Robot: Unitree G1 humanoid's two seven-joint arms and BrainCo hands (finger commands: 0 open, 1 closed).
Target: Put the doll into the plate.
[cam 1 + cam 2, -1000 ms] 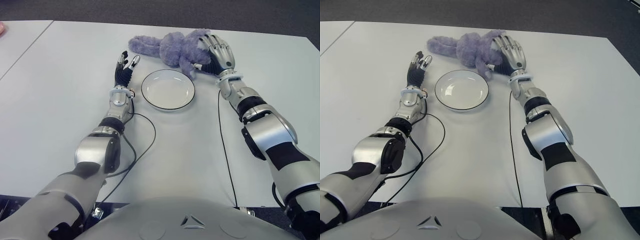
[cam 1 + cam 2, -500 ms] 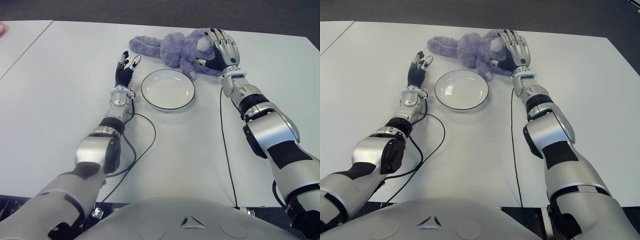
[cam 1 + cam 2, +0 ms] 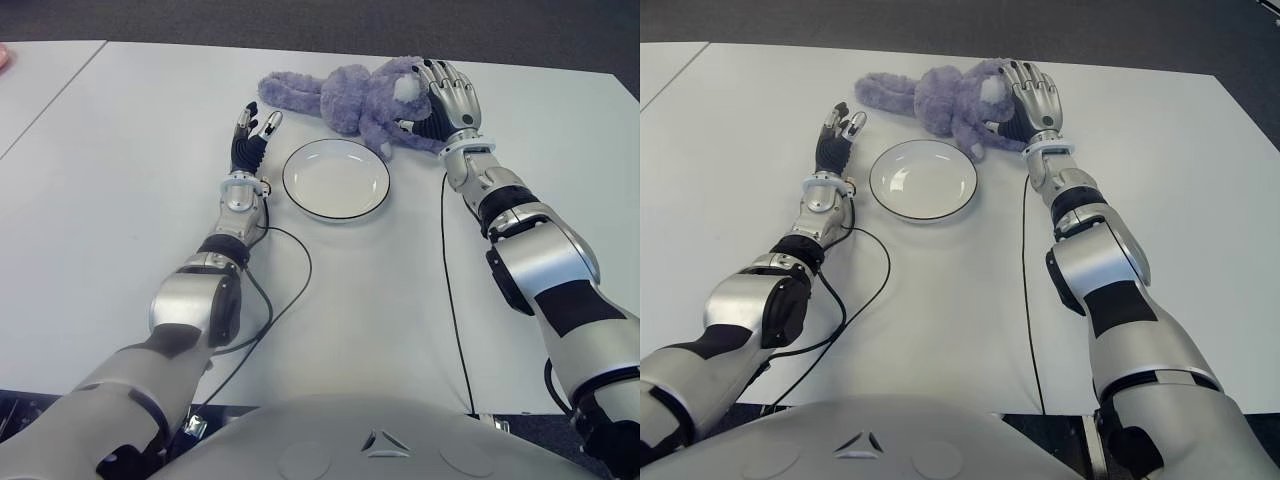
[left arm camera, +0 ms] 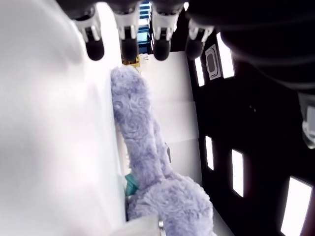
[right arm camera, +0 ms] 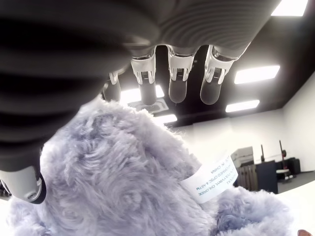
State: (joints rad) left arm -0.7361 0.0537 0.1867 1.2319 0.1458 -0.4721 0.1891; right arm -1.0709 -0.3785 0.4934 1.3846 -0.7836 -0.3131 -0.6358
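The doll (image 3: 350, 95), a purple plush rabbit, lies along the far side of the white table (image 3: 120, 200), its long ears pointing to the left. The white plate (image 3: 336, 180) with a dark rim sits empty just in front of it. My right hand (image 3: 425, 97) is laid over the doll's right end with its fingers (image 5: 174, 83) stretched out above the fur (image 5: 123, 182), not closed on it. A white label (image 5: 209, 179) sticks out of the plush. My left hand (image 3: 250, 130) shows left of the plate, fingers (image 4: 128, 42) straight, holding nothing.
Black cables (image 3: 300, 270) (image 3: 450, 290) trail over the table along each arm. A second table (image 3: 40, 80) joins on at the left. Dark floor (image 3: 300, 20) lies beyond the far edge, close behind the doll.
My right hand has slid slightly to the right, still over the doll's right end. The doll, the plate and my left hand have stayed put.
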